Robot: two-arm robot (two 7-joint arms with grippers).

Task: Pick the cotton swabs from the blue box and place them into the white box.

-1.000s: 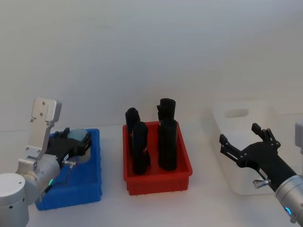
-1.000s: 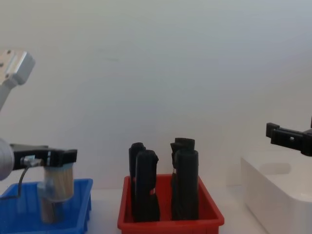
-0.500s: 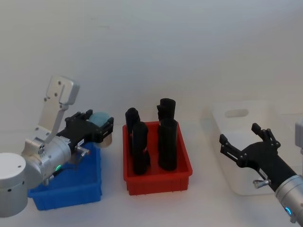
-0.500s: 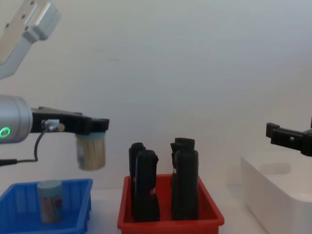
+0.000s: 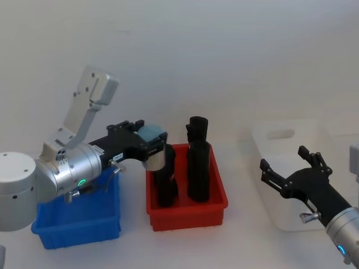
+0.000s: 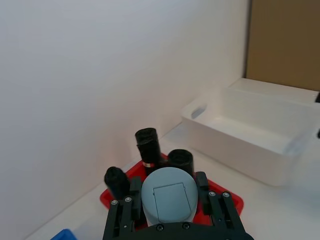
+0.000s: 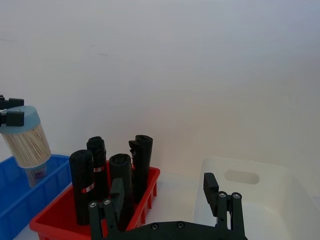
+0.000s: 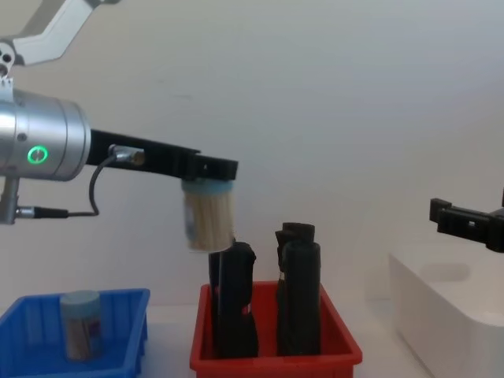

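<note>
Your tub of cotton swabs [image 8: 209,219] hangs above the red bin [image 8: 276,358], clamped in the left gripper [image 5: 151,145], between the blue box [image 5: 78,218] and the white box [image 6: 250,125]. A second tub [image 8: 81,324] stands in the blue box, so the job looks barely begun. The right gripper [image 5: 283,158] hovers spread open by the white box.

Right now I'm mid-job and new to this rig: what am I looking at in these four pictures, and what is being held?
It is a two-armed robot. One picture looks down from its head, one forward from its chest, one from each wrist. The left gripper holds a tub of cotton swabs by its cap, in the air above the red bin of black upright objects. A second tub stands in the blue box. The right gripper is open, empty, near the white box.
</note>
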